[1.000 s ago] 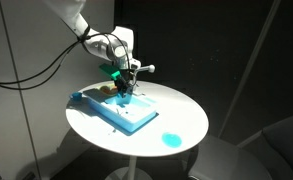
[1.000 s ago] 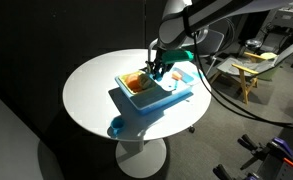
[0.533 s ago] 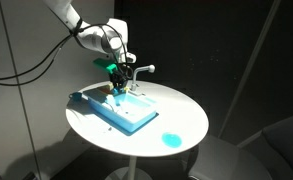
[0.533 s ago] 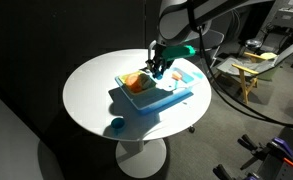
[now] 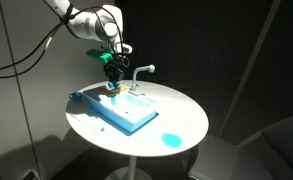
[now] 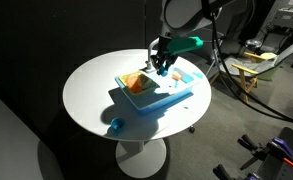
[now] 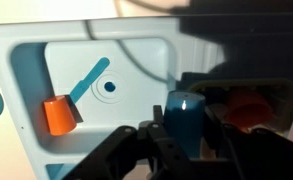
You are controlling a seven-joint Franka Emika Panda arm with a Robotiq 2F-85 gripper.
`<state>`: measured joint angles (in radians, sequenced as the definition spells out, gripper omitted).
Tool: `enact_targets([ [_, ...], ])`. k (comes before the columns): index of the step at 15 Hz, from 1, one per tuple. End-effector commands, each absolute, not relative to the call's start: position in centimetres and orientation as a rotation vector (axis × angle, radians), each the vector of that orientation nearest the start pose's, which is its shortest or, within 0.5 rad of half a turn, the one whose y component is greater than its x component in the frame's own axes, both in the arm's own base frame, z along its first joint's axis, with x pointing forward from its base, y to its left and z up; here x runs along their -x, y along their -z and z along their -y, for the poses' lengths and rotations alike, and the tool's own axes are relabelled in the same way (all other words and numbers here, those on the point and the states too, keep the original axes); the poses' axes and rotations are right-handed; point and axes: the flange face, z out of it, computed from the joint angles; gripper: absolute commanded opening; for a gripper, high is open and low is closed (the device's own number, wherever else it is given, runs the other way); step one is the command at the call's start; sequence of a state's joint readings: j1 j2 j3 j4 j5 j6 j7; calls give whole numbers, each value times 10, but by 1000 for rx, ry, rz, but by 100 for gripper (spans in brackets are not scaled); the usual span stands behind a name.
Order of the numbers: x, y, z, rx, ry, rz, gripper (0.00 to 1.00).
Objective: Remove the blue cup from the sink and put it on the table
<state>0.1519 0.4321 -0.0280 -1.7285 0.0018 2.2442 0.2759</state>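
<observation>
My gripper (image 7: 176, 140) is shut on the blue cup (image 7: 184, 120), a small cyan cup held upright between the dark fingers. In both exterior views the gripper (image 5: 113, 80) (image 6: 163, 69) hangs above the far end of the sink (image 5: 126, 110) (image 6: 158, 98), clear of the basin. The sink is a light-blue block with a white faucet (image 5: 141, 72) and sits on the round white table (image 5: 186, 115) (image 6: 86, 90). In the wrist view the sink basin (image 7: 116, 70) lies below, with an orange piece (image 7: 59, 115) in it.
A flat round blue disc (image 5: 170, 139) lies on the table near its front edge. A small blue blob (image 6: 116, 125) sits by the table rim. An orange-tan patch (image 6: 136, 83) shows at one end of the sink. Dark surroundings and cables ring the table.
The gripper has risen from the sink basin with the blue cup in it and shifted slightly toward the back. The sink has not moved.
</observation>
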Motion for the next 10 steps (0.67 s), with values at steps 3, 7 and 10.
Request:
enact_targets([
  [3, -621, -389, -90, 3181, 145, -241, 16],
  [7, -596, -409, -85, 3227, 213, -262, 16],
  [10, -577, -417, -77, 3240, 246, -303, 16],
])
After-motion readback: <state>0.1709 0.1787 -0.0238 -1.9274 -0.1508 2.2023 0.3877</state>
